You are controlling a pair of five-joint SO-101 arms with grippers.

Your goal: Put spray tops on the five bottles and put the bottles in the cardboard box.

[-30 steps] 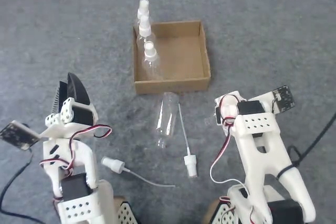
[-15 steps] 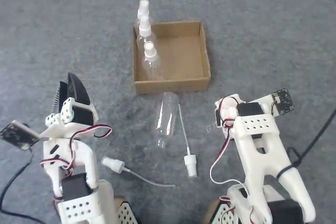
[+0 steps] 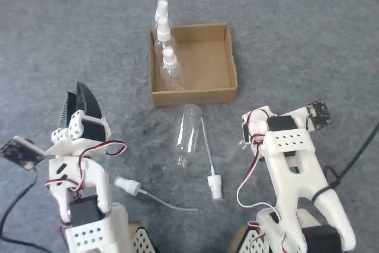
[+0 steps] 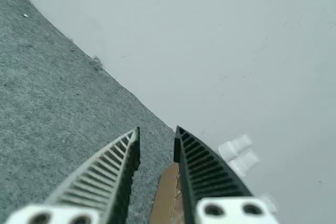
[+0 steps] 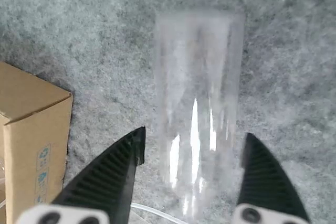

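Three clear plastic bottles with white spray tops (image 3: 163,31) stand along the left wall of the brown cardboard box (image 3: 195,96). In front of it an uncapped clear bottle (image 3: 188,134) lies on the grey carpet (image 3: 308,45), with a loose white spray top (image 3: 214,185) beside it and a second spray top (image 3: 127,185) nearby, apparently awaiting fitting. Left wrist view: the left gripper (image 4: 157,130) is raised and empty, jaws narrowly parted, seemingly parked. Right wrist view: the right gripper (image 5: 194,135), spread wide, is aimed at another uncapped bottle without touching it, likely lined up to grasp.

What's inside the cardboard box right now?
Three capped bottles upright along the cardboard box's left wall; the rest shows plain cardboard floor. The near wall hides the floor strip just behind it.
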